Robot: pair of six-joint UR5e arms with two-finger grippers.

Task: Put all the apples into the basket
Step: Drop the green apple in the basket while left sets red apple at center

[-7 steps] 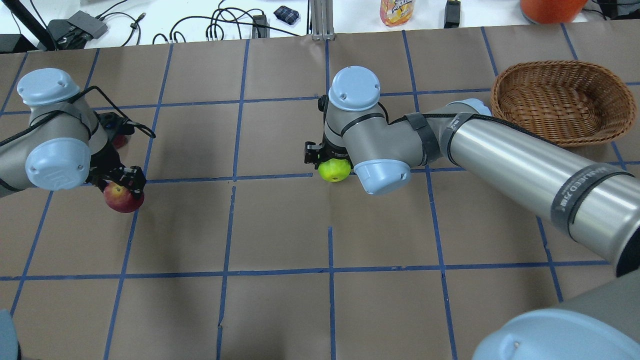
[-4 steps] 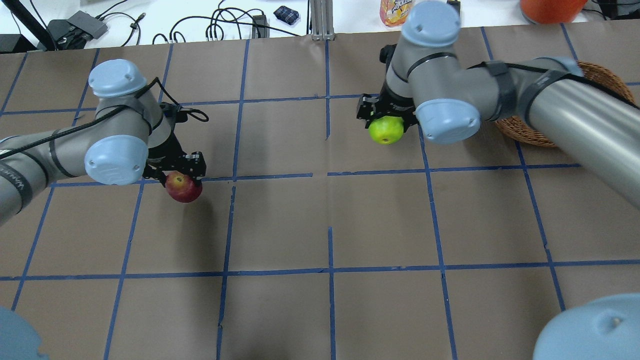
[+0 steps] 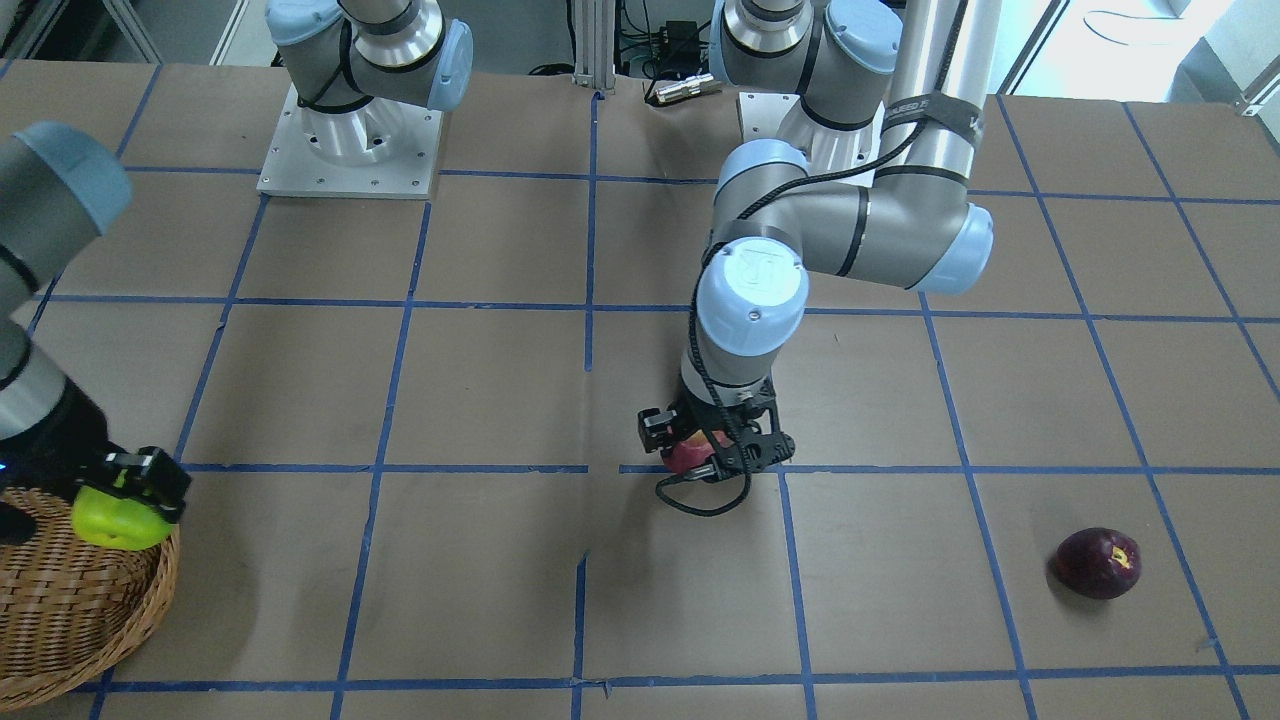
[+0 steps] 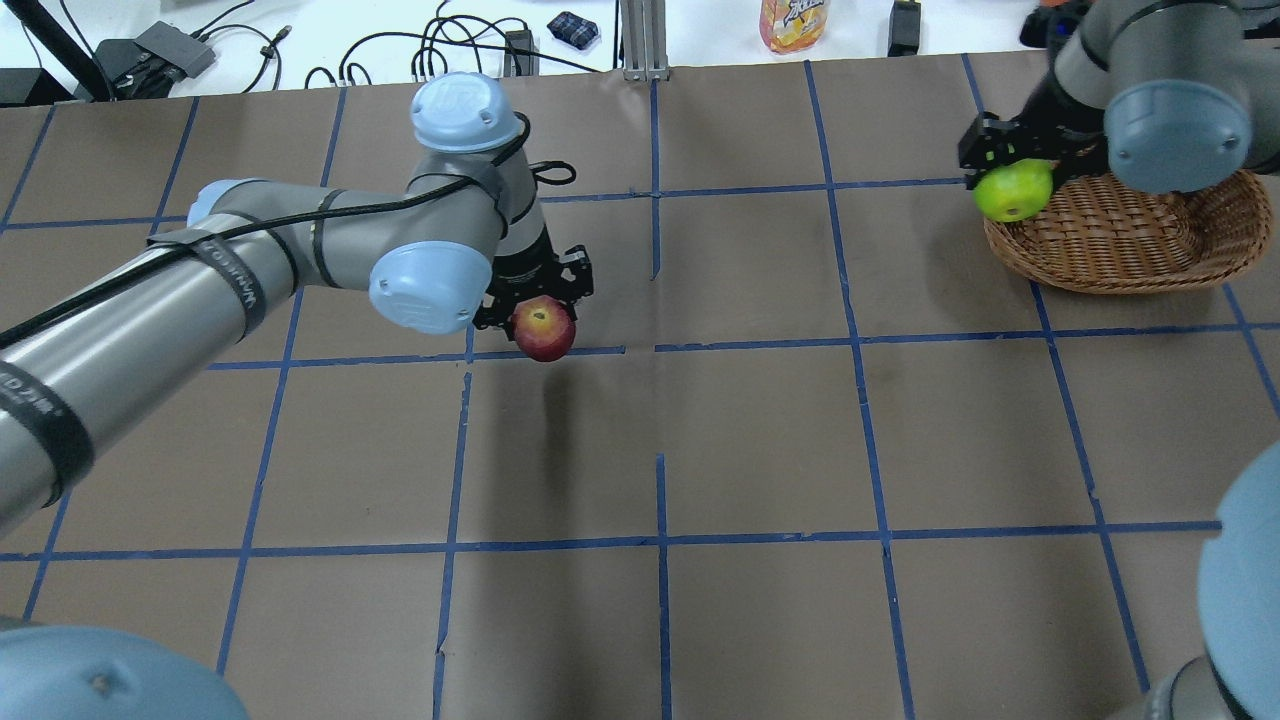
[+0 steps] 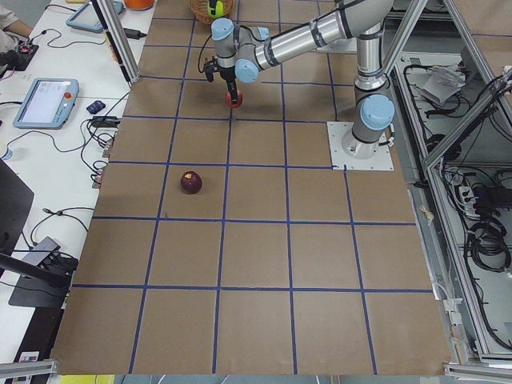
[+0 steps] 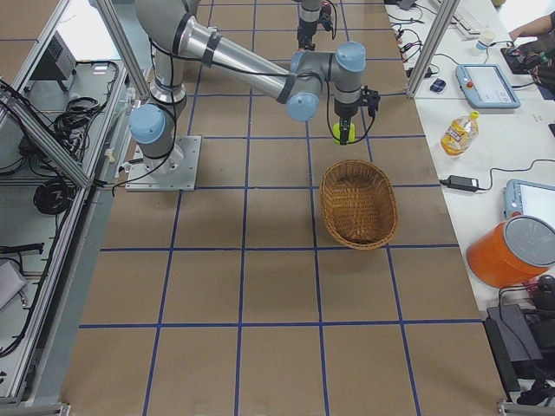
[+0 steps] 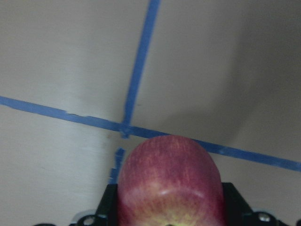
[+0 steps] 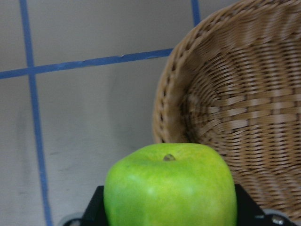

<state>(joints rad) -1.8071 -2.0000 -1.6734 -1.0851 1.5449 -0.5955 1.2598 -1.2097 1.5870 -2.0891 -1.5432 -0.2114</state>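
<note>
My left gripper [image 4: 538,310] is shut on the red apple [image 4: 545,332] and holds it above the table left of centre; it also shows in the left wrist view [image 7: 169,183] and the front view [image 3: 688,455]. My right gripper [image 4: 1008,172] is shut on the lime-green apple [image 4: 1012,192] and holds it over the left rim of the wicker basket [image 4: 1130,245]. The right wrist view shows that apple [image 8: 169,188] beside the basket's wall [image 8: 244,108]. The dark maroon apple [image 3: 1098,563] lies alone on the table, also seen in the left side view [image 5: 190,182]. My left arm hides it in the overhead view.
The basket shows nothing inside. A juice bottle [image 4: 795,22], an orange bucket [image 4: 1100,18] and cables lie beyond the table's far edge. The arm bases [image 3: 350,140] stand at the robot's side of the table.
Both arms have swung right in the overhead view with their apples. The green apple went from the table's middle to the basket's rim. The red apple went from the far left towards the centre.
</note>
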